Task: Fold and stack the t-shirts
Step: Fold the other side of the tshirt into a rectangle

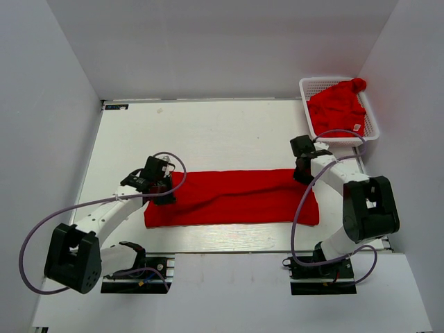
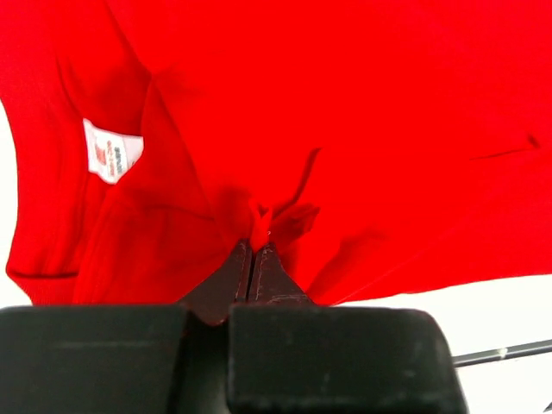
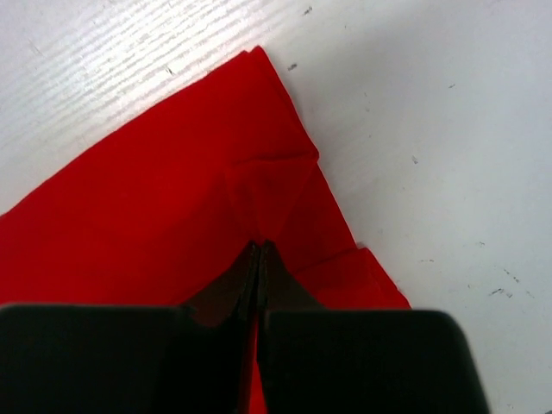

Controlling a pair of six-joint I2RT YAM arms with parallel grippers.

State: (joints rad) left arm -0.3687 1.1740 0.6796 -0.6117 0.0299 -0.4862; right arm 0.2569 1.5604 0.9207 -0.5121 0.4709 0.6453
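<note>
**A:** On the tabletop (image 1: 222, 135), just toward 6 o'clock from centre, lies one red t-shirt (image 1: 236, 198). It's folded into a long flat band running 9 to 3 o'clock. Plain bright red, few wrinkles, long edges mostly straight.

**B:** Pincers?

**A:** The left pincer (image 2: 252, 257) is at the band's 9 o'clock end. Its jaws are pressed together with a small pleat of red cloth pinched at the tips. Creases radiate out from the pinch and the cloth bunches there. In the left wrist view, a white label (image 2: 110, 149) sits at 10 o'clock from the tips.

**B:** Right side?

**A:** The right pincer (image 3: 260, 252) is at the 3 o'clock end, on the far corner. It's clamped on cloth too, jaws together. Small folds fan out from the tips, and stepped edges at that corner show more than one layer.

**B:** Any other shirt?

**A:** A second t-shirt (image 1: 336, 107), same red, is heaped and crumpled in the white lattice basket (image 1: 306, 90) at 1 o'clock of the tabletop. It has a small white tag on its near side. It's well apart from the band.
</note>
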